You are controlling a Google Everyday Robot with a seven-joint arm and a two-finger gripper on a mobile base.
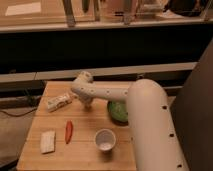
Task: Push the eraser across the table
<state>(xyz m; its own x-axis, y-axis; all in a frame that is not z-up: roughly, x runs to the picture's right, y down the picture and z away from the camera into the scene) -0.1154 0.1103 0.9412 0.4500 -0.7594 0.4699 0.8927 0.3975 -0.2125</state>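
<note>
The light brown wooden table (85, 150) fills the lower left of the camera view. My white arm reaches from the lower right across it, and my gripper (87, 104) points down onto the tabletop near its middle back. The black eraser is not visible; it may be hidden under the gripper or the arm. A green bowl (117, 111) sits just right of the gripper, partly covered by my arm.
A white wrapped package (59, 101) lies left of the gripper. A red chili pepper (68, 131) and a pale whitish block (48, 141) lie at the front left. A white cup (105, 139) stands at the front middle. A dark shelf runs behind the table.
</note>
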